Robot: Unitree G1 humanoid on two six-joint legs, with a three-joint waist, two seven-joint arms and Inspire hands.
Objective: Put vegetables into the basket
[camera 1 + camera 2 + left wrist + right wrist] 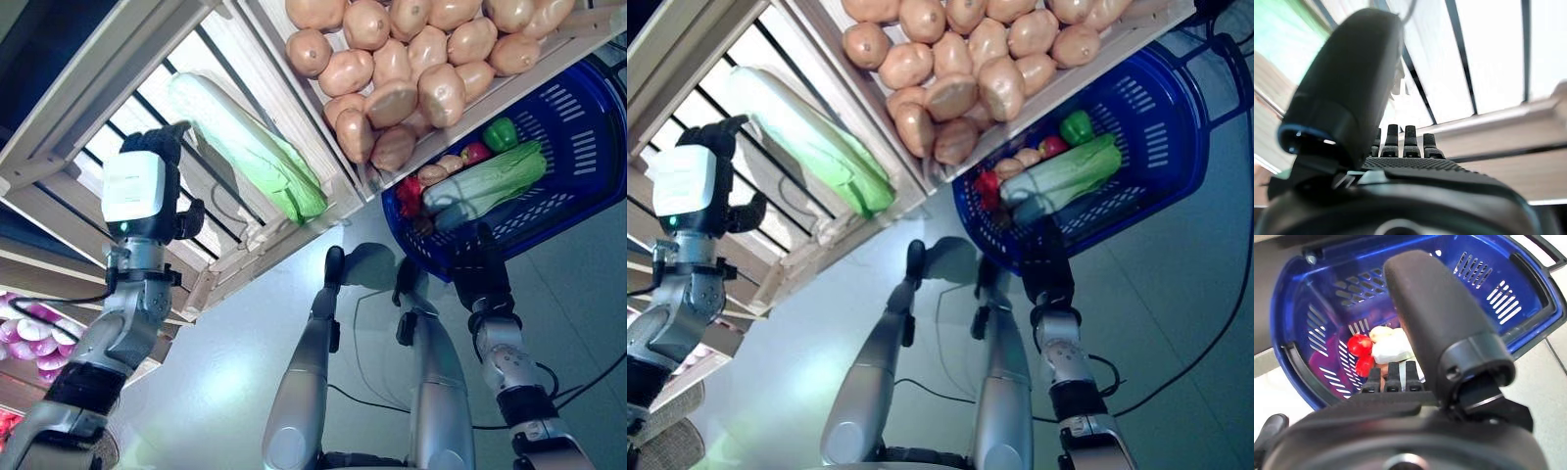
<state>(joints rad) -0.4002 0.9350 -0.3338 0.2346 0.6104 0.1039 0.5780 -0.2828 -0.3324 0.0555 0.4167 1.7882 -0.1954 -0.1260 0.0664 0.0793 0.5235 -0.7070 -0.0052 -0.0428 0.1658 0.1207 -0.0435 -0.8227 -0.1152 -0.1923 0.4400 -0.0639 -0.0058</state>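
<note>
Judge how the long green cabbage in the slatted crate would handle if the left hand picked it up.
The cabbage is long and fairly thick, so it probably feels bulky and may sag or tilt if held near one end. Its leafy surface looks soft, so a tight squeeze could bruise it. Being rounded, it might roll on the slatted crate when nudged. The left hand hovers beside it, not touching.

A cabbage [255, 147] lies in the crate [59, 147] left of the basket [578, 147].
</note>
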